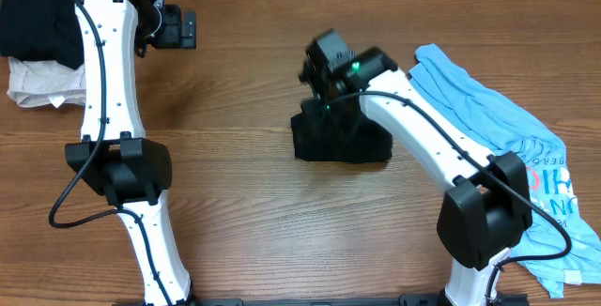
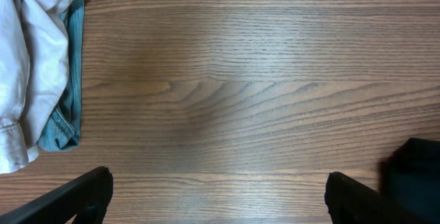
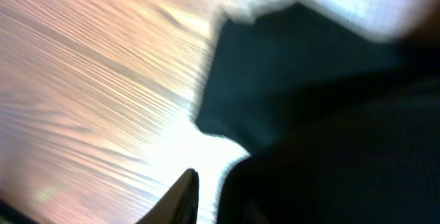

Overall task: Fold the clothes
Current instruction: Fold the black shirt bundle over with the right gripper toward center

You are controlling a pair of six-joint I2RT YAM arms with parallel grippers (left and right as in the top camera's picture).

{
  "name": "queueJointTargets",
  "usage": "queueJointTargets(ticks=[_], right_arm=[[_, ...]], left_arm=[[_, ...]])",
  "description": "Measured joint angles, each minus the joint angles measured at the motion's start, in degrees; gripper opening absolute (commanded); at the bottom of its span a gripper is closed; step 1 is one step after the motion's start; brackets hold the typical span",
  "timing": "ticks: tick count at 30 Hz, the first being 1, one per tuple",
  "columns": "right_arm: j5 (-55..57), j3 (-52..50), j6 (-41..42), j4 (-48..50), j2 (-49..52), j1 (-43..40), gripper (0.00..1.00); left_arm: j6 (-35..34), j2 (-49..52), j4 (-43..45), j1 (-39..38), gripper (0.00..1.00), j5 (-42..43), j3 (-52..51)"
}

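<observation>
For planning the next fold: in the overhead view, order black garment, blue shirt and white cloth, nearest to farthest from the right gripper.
1. Black garment, at the right gripper.
2. Blue shirt, right side.
3. White cloth, far left.

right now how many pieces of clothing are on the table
5: a black folded garment, white garment and teal garment piled far left; a black crumpled garment mid-table; a light blue t-shirt right. The pile may hide more.
</observation>
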Motion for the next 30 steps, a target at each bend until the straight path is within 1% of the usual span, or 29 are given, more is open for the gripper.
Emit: queueJointTargets(ticks=[3, 5, 9, 12, 15, 16, 17, 19, 21, 25, 28, 30], right_arm=[[-0.07, 7.63, 0.07, 0.02, -0.02, 0.46, 0.17], [-0.09, 10.05, -0.07, 1.90, -0.26, 0.83, 0.17], [-0.70, 10.45, -0.07, 2.73, 0.31, 2.32, 0.17], [-1.49, 10.45, -0.04, 2.80, 2.99, 3.87, 0.18], [-2.86, 10.45, 0.20, 2.40, 7.98, 5.88, 0.38], [-3.37, 10.43, 0.24, 2.08, 9.64, 6.49, 0.48], [-3.96, 10.38, 0.48, 1.53, 11.34, 7.08, 0.60], [-4.79, 10.12, 0.20, 0.11, 13.05, 7.98, 0.69], [-5.42, 10.14, 0.24, -1.90, 13.27, 8.26, 0.74], [-6.19, 13.64, -0.04, -9.03, 13.18, 6.29, 0.76], [-6.62, 18.86, 0.00, -14.67, 13.07, 2.27, 0.78], [-6.71, 23.02, 0.11, -18.56, 12.79, -1.46, 0.84]], left_arm=[[0.00, 0.02, 0.02, 0.00, 1.00, 0.17, 0.00], [0.00, 0.04, 0.02, 0.00, 1.00, 0.20, 0.00], [0.00, 0.04, 0.02, 0.00, 1.00, 0.20, 0.00], [0.00, 0.04, 0.02, 0.00, 1.00, 0.22, 0.00], [0.00, 0.04, 0.02, 0.00, 1.00, 0.20, 0.00], [0.00, 0.04, 0.02, 0.00, 1.00, 0.20, 0.00], [0.00, 0.04, 0.02, 0.00, 1.00, 0.20, 0.00], [0.00, 0.04, 0.02, 0.00, 1.00, 0.20, 0.00], [0.00, 0.04, 0.04, 0.00, 1.00, 0.22, 0.00], [0.00, 0.04, 0.11, 0.00, 1.00, 0.22, 0.00], [0.00, 0.04, 0.20, 0.00, 1.00, 0.35, 0.00], [0.00, 0.04, -0.09, 0.00, 1.00, 0.83, 0.00]])
